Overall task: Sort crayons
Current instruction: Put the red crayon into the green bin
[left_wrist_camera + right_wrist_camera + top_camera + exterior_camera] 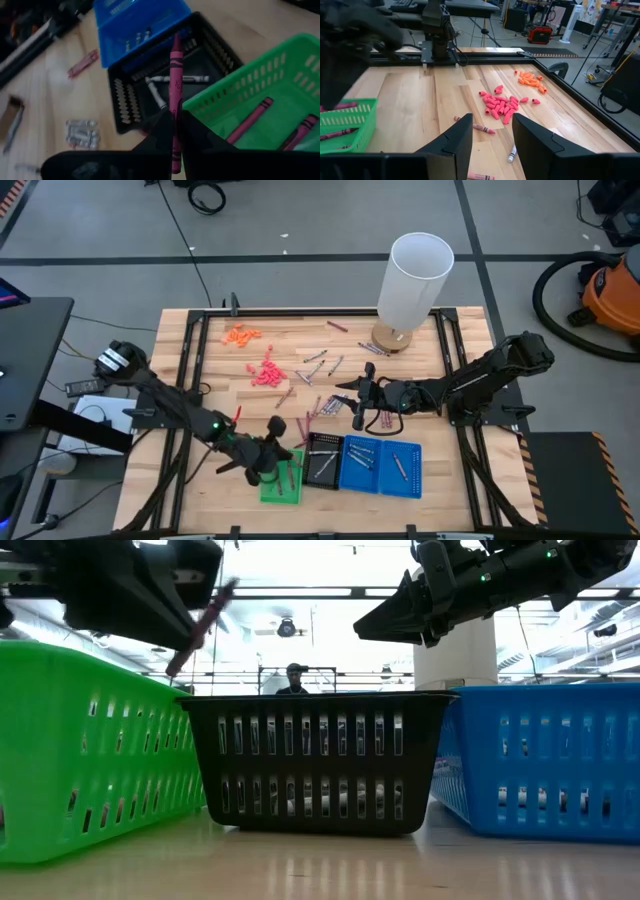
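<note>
Pinching a dark maroon paper-wrapped crayon between its pressed-together fingers, the left claw hangs over the near edge of the desk, above the green slotted plastic basket. The crayon tilts over the seam between that basket and the black slotted plastic basket just to its right. Black marks show on the crayon's wrapper, but no writing on it can be read.

Two more maroon crayons lie in the green basket, silvery grey crayons in the black one, and a few crayons in the two blue slotted plastic baskets farther right. The four baskets stand side by side along the near edge.

The right claw hovers at mid-desk, its fingers spread and holding nothing. Loose crayons lie scattered on the boards around and beyond it.

The light wooden plank desk also carries a cluster of small pink-red bits and a cluster of small orange bits toward its far left, and a tall white cylinder on a round wooden base at the far right. An orange shop vacuum stands on the grey floor to the right. In the low view a person shows far off beyond the baskets under bright ceiling lights.
</note>
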Action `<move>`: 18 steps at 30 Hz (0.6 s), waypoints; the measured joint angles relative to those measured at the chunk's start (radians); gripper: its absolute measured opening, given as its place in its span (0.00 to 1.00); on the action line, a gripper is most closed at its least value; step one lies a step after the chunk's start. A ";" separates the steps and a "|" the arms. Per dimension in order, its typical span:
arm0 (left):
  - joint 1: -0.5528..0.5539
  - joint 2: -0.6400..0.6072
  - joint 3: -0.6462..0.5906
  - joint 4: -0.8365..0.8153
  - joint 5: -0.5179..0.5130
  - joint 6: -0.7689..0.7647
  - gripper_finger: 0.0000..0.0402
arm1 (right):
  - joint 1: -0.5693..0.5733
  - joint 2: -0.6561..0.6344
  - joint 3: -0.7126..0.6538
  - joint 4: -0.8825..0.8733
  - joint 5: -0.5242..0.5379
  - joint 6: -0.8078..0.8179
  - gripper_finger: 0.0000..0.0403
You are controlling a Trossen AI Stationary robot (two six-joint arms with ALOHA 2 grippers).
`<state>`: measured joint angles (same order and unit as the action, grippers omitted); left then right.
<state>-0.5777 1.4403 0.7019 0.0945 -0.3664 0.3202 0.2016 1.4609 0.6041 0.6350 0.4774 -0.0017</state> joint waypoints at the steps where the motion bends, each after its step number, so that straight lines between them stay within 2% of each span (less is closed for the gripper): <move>1: -0.010 0.010 0.005 -0.001 0.008 0.042 0.03 | 0.000 0.000 0.000 0.000 0.000 0.000 0.37; 6: -0.051 0.078 0.020 -0.003 0.018 0.213 0.03 | 0.000 0.000 0.000 0.002 0.000 0.001 0.37; 12: -0.059 0.145 0.020 -0.024 0.016 0.276 0.11 | 0.000 0.000 0.000 0.004 0.000 0.000 0.37; 18: -0.061 0.132 0.020 -0.025 -0.010 0.279 0.21 | 0.000 0.000 0.000 0.004 0.000 0.000 0.37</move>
<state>-0.6388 1.5720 0.7216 0.0692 -0.3762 0.5987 0.2016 1.4609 0.6041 0.6392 0.4770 -0.0013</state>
